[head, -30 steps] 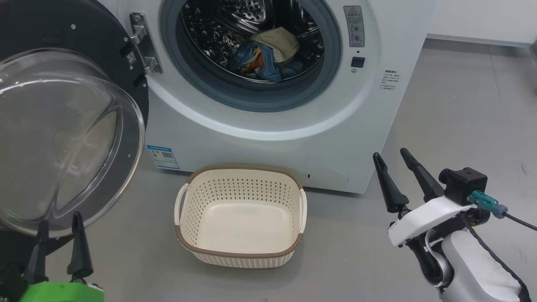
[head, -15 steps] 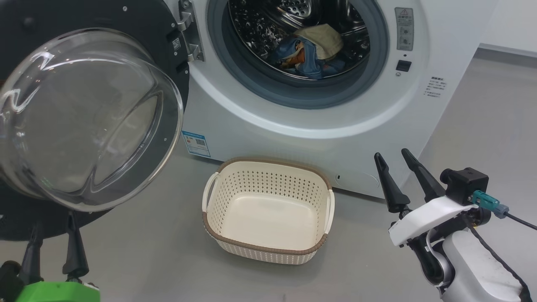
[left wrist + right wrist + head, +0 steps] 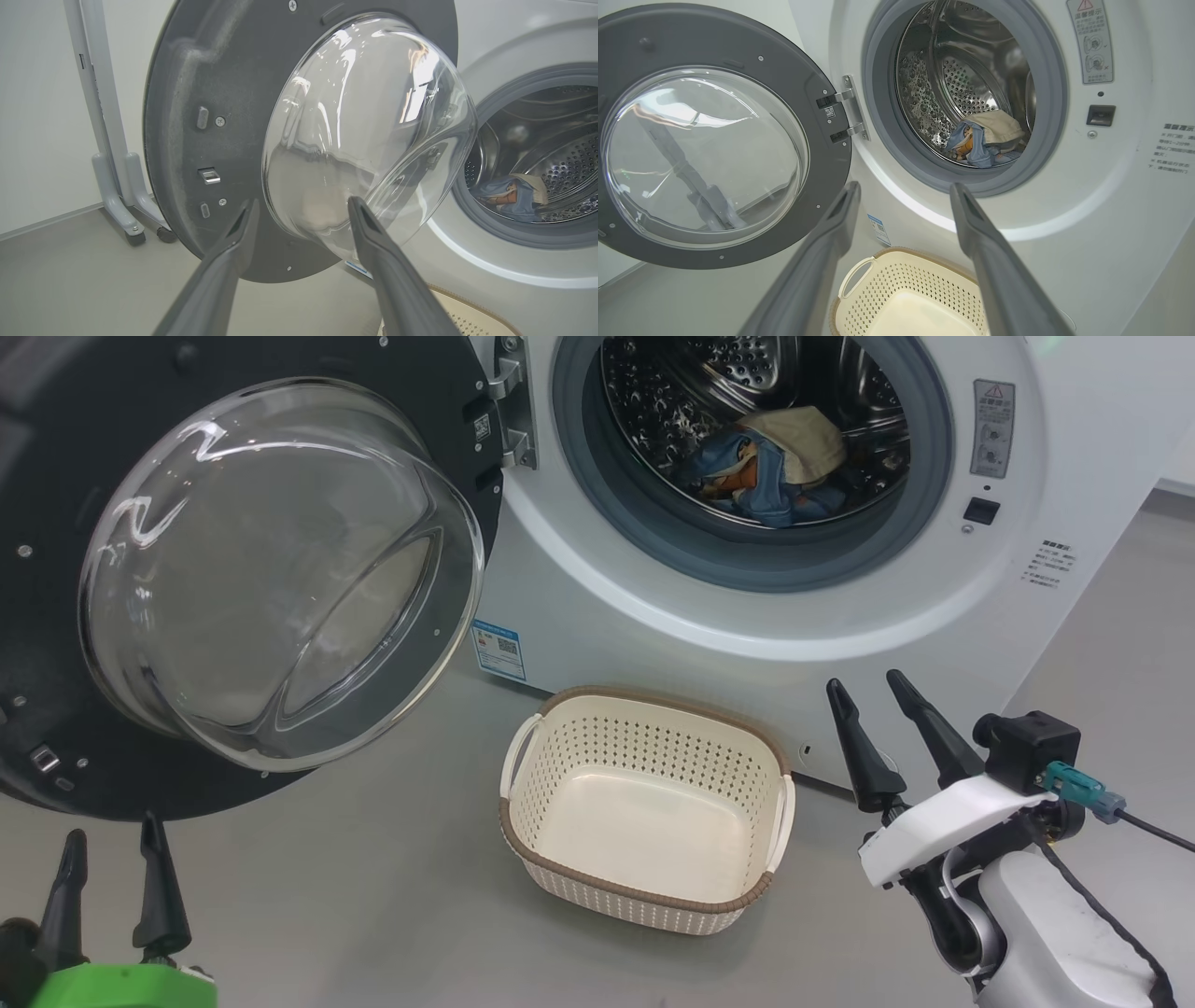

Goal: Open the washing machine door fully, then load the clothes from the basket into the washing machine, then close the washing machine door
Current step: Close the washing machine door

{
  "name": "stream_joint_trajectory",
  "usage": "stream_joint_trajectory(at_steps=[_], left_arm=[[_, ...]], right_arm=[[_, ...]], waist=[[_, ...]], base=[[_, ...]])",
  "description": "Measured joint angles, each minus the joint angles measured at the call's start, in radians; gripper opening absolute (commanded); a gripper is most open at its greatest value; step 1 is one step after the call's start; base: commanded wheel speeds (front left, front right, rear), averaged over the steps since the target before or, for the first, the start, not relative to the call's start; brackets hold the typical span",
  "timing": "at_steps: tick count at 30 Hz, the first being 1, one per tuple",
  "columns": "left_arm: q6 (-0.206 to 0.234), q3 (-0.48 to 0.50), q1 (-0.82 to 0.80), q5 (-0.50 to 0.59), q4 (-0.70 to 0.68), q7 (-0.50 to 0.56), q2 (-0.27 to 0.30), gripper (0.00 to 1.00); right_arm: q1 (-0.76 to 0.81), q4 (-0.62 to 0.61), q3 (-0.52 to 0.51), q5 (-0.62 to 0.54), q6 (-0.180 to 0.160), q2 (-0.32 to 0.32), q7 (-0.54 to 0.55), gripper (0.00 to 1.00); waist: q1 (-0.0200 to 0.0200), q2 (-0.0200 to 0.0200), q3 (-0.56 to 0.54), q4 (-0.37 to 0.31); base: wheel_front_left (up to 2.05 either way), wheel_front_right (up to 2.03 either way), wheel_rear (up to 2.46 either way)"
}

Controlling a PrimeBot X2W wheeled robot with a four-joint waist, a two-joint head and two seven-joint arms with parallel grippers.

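The washing machine [image 3: 653, 635] stands with its door [image 3: 56, 448] swung wide open to the left, glass bowl facing out. The clothes [image 3: 775, 467], light blue and cream, lie inside the steel drum. The basket [image 3: 644, 896] sits empty on the floor below the opening. My left gripper [image 3: 112, 835] is open at the lower left, just below the door's bottom edge. In the left wrist view the left gripper [image 3: 302, 201] points at the door [image 3: 210, 70]. My right gripper [image 3: 864, 683] is open to the right of the basket. In the right wrist view, the right gripper [image 3: 905, 186] points at the machine's front below the clothes [image 3: 985, 140].
A pale stand on castors [image 3: 117, 186] is by the wall behind the open door. A blue label [image 3: 498, 649] is stuck low on the machine's front. Grey floor [image 3: 355, 905] lies between my left gripper and the basket.
The head camera has turned left, so machine, door and basket have shifted right in the picture. Both grippers stay open at the same places in view.
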Motion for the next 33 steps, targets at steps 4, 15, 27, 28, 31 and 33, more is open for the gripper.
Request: stream_joint_trajectory(at_steps=[4, 15, 27, 28, 31, 33], left_arm=[[0.002, 0.011, 0.0, 0.0, 0.0, 0.0, 0.0, 1.0], [0.008, 0.028, 0.001, 0.0, -0.006, 0.0, 0.0, 1.0], [0.007, 0.037, 0.002, 0.002, -0.012, 0.0, 0.005, 1.0], [0.007, 0.04, 0.002, 0.002, -0.013, 0.0, 0.008, 1.0], [0.007, 0.058, -0.001, 0.012, -0.03, 0.0, 0.027, 0.38], [0.006, 0.064, -0.005, 0.015, -0.041, 0.0, 0.043, 0.22]], right_arm=[[-0.001, 0.001, 0.012, 0.0, 0.0, 0.004, 0.0, 1.0], [-0.002, 0.005, 0.025, 0.002, 0.0, 0.011, 0.0, 1.0], [-0.003, 0.01, 0.026, 0.009, 0.0, 0.011, 0.0, 1.0], [-0.003, 0.01, 0.026, 0.009, 0.0, 0.011, 0.0, 1.0], [-0.005, 0.012, 0.028, 0.009, 0.0, 0.011, 0.0, 1.0], [-0.005, 0.013, 0.028, 0.009, 0.0, 0.011, 0.0, 1.0]], waist=[[0.0, 0.0, -0.002, 0.017], [0.0, 0.0, -0.002, 0.021], [0.0, 0.0, 0.004, 0.011], [0.0, 0.0, 0.005, 0.01], [0.0, 0.0, 0.008, 0.006], [0.0, 0.0, 0.008, 0.005]], base=[[0.0, 0.0, 0.0], [0.0, 0.0, 0.0], [0.0, 0.0, 0.0], [0.0, 0.0, 0.0], [0.0, 0.0, 0.0], [0.0, 0.0, 0.0]])
